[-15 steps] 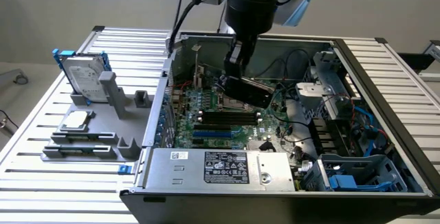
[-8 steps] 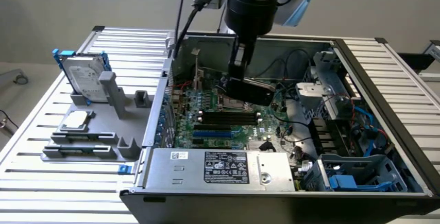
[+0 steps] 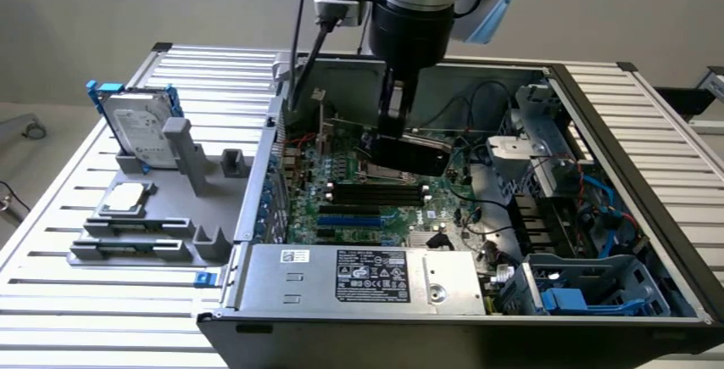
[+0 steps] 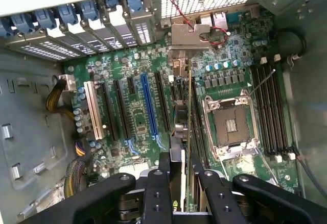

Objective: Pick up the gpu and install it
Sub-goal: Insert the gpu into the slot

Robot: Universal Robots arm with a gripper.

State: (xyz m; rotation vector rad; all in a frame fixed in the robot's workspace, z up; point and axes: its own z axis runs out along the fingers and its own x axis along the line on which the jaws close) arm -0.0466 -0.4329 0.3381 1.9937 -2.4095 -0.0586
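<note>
The pincer (image 3: 392, 136) (image 4: 185, 196) was clamped on the gpu (image 3: 416, 155) (image 4: 189, 36), its two black fingers (image 4: 157, 191) partly closed, one on each flat face of the thin card. In the wrist view the card ran edge-on away from the pincer, with its silver end bracket at the far end, close to the rear wall of the case. In the exterior view the gpu showed its black cover and hung upright inside the open computer case (image 3: 633, 216), low over the green motherboard (image 3: 351, 191) (image 4: 138, 122). Whether its lower edge touched the board could not be told. On the board, the card lay between a long blue slot (image 4: 149, 104) and the bare processor socket (image 4: 232, 124).

The case lay on its side on a worktop (image 3: 57, 301) of ribbed aluminium slats. A labelled silver power supply (image 3: 362, 276) sat at its near edge. On the exterior view's left, close beside the case, a grey holder (image 3: 169, 216) carried a silver hard drive (image 3: 138, 127) in a blue frame, standing upright. A plain pale wall (image 3: 114, 4) stood behind the worktop.
</note>
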